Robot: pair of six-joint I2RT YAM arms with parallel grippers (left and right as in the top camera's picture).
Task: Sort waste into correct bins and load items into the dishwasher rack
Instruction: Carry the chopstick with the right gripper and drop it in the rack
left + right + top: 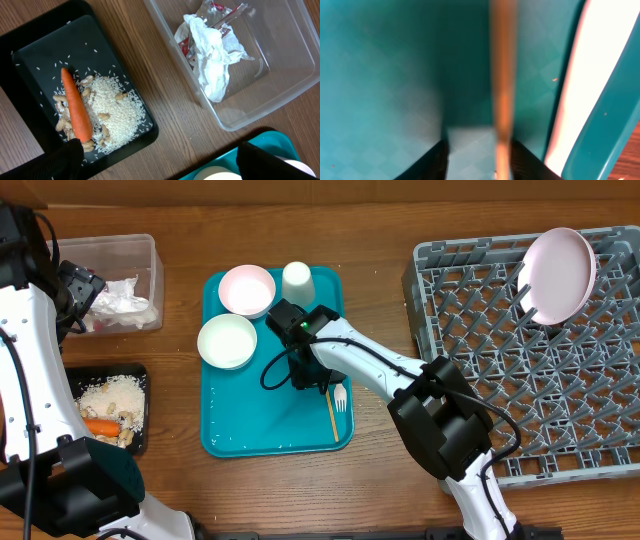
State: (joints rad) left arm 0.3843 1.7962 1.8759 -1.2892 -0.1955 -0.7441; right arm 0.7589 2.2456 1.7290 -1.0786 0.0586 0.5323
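Right arm (pixel 370 362) outstretched (jaws apparently parted)

Pink plate (pixel 560 272) upright in rack (pixel 600 430), right edge. Bowls (pixel 228 341), cup (pixel 297 280), fork (pixel 338 405): left of centre. Napkins (pixel 212 60) in clear tub (pixel 280 95) (far-left corner); carrot (pixel 76 107), rice, peanuts in black tray (pixel 30 60), left edge.

The left arm (pixel 30 370) and the right arm (pixel 375 360) both have smooth white links, joined by bulky black housings with rounded edges. Thin black cables (pixel 268 370) loop along them. A small green light (pixel 303 326) shines on the right arm's black wrist part. The fingers (pixel 60 162) of the left gripper (pixel 160 150) are matte black. Those of the right gripper (pixel 477 150) look dark and blurred.
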